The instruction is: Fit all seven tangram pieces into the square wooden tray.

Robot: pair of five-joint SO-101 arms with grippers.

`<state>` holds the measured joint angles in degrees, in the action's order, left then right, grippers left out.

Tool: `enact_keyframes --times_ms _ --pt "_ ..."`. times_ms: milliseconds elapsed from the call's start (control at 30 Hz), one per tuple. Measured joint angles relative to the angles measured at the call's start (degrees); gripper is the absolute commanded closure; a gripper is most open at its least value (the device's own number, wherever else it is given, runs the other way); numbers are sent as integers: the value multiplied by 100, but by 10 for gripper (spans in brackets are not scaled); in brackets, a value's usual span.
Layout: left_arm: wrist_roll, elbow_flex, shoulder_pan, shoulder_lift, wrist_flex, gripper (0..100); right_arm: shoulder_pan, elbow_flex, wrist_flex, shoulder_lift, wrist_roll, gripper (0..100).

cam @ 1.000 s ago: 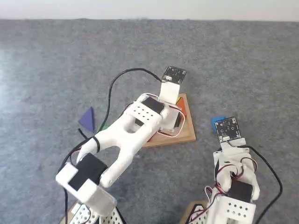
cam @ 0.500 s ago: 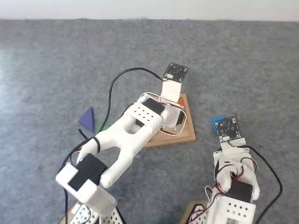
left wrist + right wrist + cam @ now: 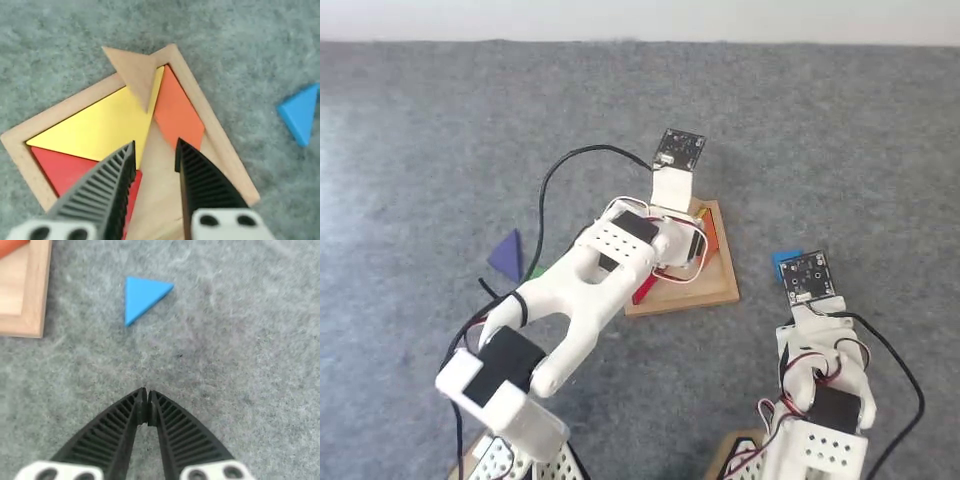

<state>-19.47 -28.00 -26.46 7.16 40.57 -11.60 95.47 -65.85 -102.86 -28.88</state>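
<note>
Three painted pieces (image 3: pixel 100 130) sat in the square wooden tray (image 3: pixel 226 150) below the left gripper (image 3: pixel 155 144), whose jaws stood parted and empty. Just ahead of its tips an unpainted wooden triangle (image 3: pixel 135 72) straddled the rim. It looked light, stiff and probably slick, best pinched across two edges.

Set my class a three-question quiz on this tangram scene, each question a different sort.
1. True or false: the blue triangle lies inside the wooden tray.
2. The left end effector is: A open, B shut on a piece, C shut and empty.
3. Fill in: the right end effector hangs over the grey ____.
Key: 1 false; 2 A; 3 carpet.
</note>
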Motion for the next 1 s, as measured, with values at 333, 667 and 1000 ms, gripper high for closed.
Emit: enact_keyframes --times_ms 333,667,1000 --pt "44 202 308 0 -615 870 0 0 0 0 0 990" --pt "440 1503 431 1389 -1495 870 0 0 0 0 0 990" --pt "914 2365 431 2505 -1486 874 0 0 0 0 0 990"
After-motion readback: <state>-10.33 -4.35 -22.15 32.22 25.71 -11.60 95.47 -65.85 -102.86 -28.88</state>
